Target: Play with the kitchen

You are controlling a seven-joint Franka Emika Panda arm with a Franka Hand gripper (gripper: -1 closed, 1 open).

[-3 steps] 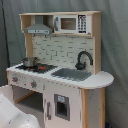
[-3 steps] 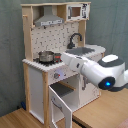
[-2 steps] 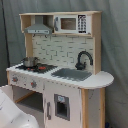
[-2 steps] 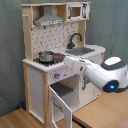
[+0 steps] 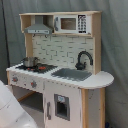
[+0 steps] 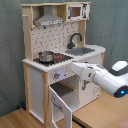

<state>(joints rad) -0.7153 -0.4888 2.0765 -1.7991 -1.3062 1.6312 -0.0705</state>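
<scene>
White panels and pale wood make up the kitchen (image 5: 60, 70), which fills the middle of both exterior views and stands against a grey curtain (image 5: 114, 45). On its black stovetop (image 5: 35, 67) sits a small metal pot (image 5: 30, 61); beside that lie the grey sink (image 5: 72, 74) and the curved black faucet (image 5: 83, 59). Above hang the hood (image 5: 38, 29) and a small microwave (image 5: 73, 23), with a tiled back panel (image 5: 57, 50) between them and the counter.

In the second exterior view the oven door (image 6: 61, 106) hangs open, swung out toward the camera, and the arm (image 6: 100, 77) reaches in from the second exterior view's right, crossing in front of the lower cabinet and covering part of it. The white link narrows toward the counter's front edge, near the knobs (image 6: 56, 76). The hand itself cannot be made out there, so whether it is open or closed I cannot tell. A wooden tabletop (image 6: 107, 107) fills the lower right of that view.

In the first exterior view a pale, blurred shape (image 5: 12, 110) cuts off the lower left corner, hiding the kitchen's base there.
</scene>
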